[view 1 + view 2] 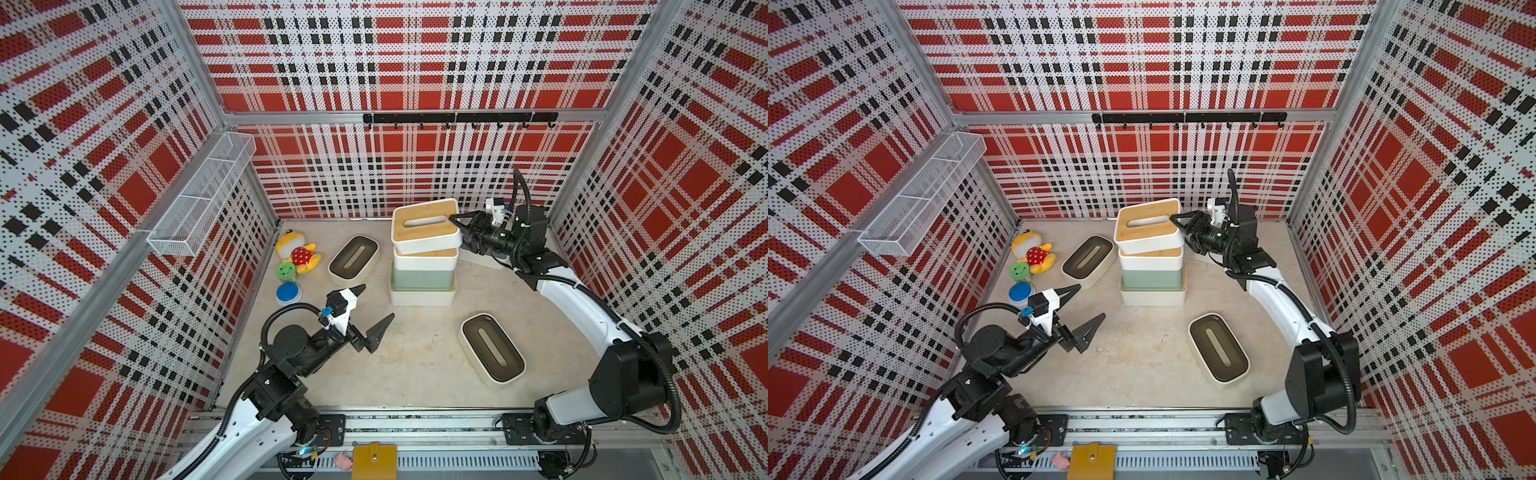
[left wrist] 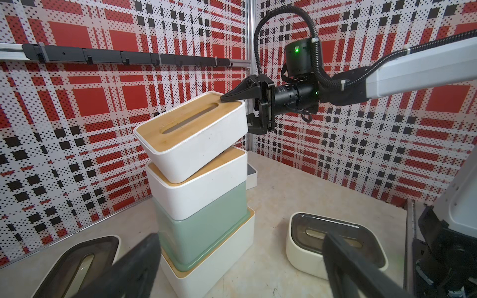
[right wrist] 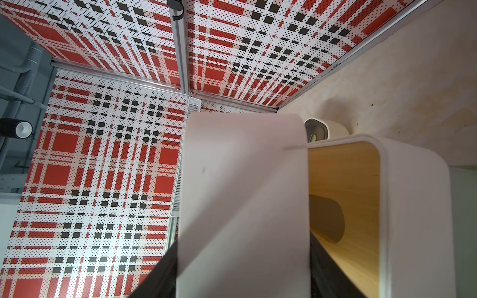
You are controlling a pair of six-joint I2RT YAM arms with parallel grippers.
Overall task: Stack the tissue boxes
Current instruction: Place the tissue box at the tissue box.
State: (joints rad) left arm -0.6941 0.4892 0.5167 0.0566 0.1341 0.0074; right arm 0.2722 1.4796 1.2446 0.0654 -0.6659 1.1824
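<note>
Two fingers of the right end effector (image 1: 456, 226) are clenched on one short end of the top wood-lidded box (image 1: 424, 224), one on the lid and one beneath. This box is tilted: its free end rests on the second wood-lidded box (image 1: 426, 259) of the stack and its held end is raised. Below these sit the mint-green box (image 1: 422, 279) and the bottom box (image 1: 422, 298), which stands on the tabletop (image 1: 415, 365).

The left end effector (image 1: 377, 302) hovers in front of the stack, released wide and grasping nothing.

One dark-lidded box (image 1: 354, 256) lies to the stack's left. A second dark-lidded box (image 1: 492, 349) lies in front of the stack, to the right. Behind the stack, a grey-lidded box (image 2: 252, 178) is partly hidden. A plush toy (image 1: 297, 251) lies farther left of the stack.
</note>
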